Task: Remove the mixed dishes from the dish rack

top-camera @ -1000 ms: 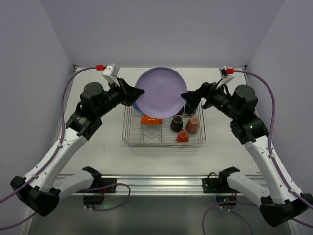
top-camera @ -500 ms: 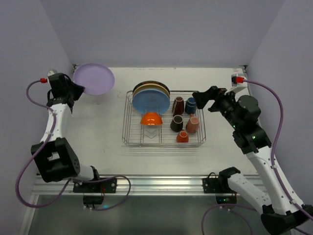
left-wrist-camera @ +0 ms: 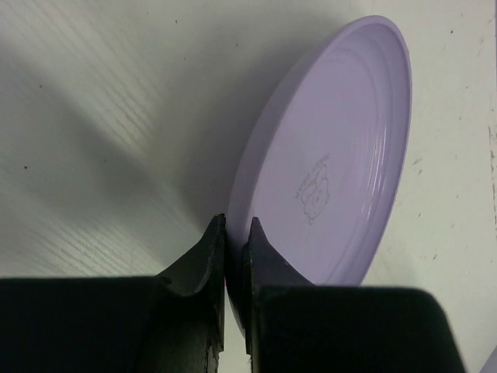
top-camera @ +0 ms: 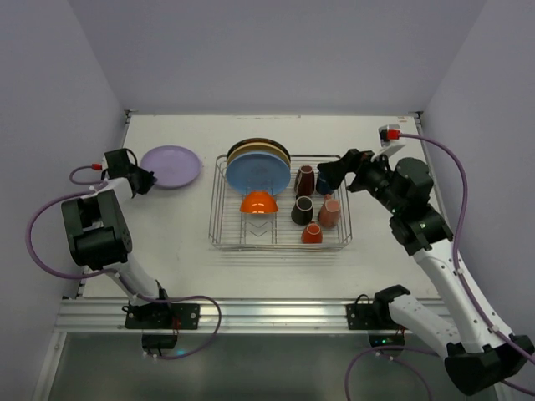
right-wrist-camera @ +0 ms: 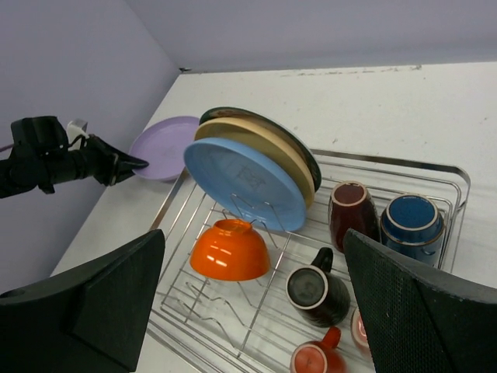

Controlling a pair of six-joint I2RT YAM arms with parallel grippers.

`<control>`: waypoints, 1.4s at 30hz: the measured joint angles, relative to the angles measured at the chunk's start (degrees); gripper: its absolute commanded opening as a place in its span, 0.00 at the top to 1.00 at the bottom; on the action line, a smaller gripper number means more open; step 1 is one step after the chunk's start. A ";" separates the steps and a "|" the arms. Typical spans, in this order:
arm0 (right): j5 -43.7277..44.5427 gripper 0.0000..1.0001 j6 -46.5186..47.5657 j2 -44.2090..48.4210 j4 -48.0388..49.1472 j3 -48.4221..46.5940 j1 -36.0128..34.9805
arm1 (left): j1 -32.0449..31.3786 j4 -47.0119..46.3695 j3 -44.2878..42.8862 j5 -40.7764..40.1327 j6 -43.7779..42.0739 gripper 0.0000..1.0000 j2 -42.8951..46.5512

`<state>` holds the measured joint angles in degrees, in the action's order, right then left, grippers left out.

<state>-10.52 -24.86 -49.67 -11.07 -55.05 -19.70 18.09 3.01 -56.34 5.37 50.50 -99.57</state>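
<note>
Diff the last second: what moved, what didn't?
Left gripper carried the lavender plate from above the dish rack out to the left and down near the table; jaws still shut on its rim. Right gripper, jaws open, backed off slightly, then returned to the rack's right end. Rack, remaining plates, orange bowl and mugs unchanged.

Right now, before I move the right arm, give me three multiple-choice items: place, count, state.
1. Where is the lavender plate? A in the dish rack; B left of it, outside; C right of it, outside.
2. Mugs in the rack? A three; B seven; C five.
3. The left gripper is: A shut on the plate's rim; B wide open; C shut on nothing.
B: it sits beyond the rack's left side. C: maroon, blue, black, pink, orange. A: its fingers pinch the rim.
</note>
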 measured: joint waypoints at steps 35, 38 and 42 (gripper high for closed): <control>-0.26 0.38 39.32 -40.15 -15.15 -36.44 -15.06 | -2.86 12.98 -1.07 2.56 -12.13 0.00 42.45; 0.90 0.44 43.93 -44.85 -18.82 -40.96 -16.13 | -6.25 14.29 0.50 2.58 -16.15 0.00 43.15; 2.49 0.48 48.65 -49.53 -22.67 -44.37 -17.81 | -10.27 16.61 1.66 2.62 -20.31 0.00 42.77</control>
<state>-8.03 23.79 -99.20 -33.74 -99.42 -37.52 7.81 19.62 -54.68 7.99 30.20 -56.80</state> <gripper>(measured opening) 0.540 0.997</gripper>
